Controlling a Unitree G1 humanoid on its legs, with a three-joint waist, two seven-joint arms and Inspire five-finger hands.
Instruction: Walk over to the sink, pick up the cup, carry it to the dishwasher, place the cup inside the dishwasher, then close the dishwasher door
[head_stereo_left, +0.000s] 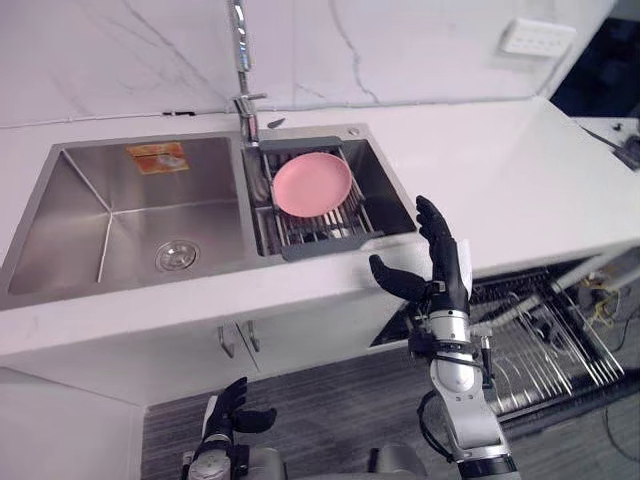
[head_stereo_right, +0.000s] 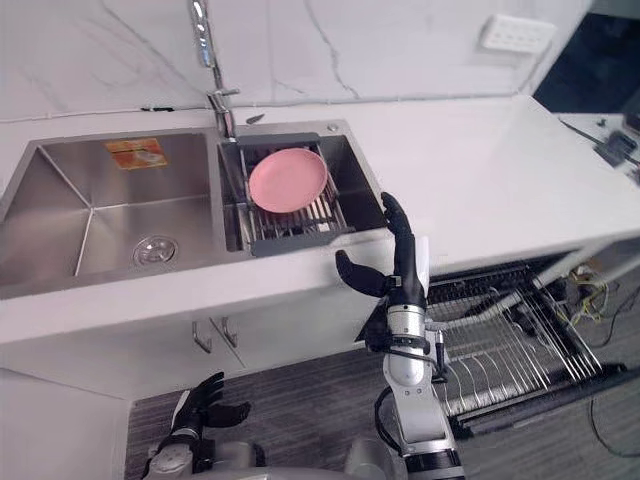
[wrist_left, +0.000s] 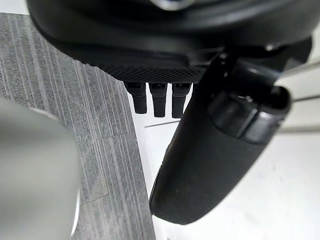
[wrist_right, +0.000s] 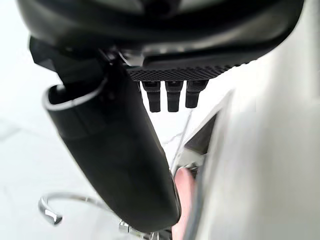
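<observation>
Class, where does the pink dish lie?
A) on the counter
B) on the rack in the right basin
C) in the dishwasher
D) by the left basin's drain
B: the pink dish rests on the dark rack inside the right basin.

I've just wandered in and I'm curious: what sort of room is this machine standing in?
Most likely a kitchen: a steel double sink with a tap set in a white counter, and a pulled-out dishwasher rack below.

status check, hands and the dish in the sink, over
Right hand open, raised at the counter edge. Left hand open, hanging low. Pink dish on the sink rack, untouched. Path to it clear.
</observation>
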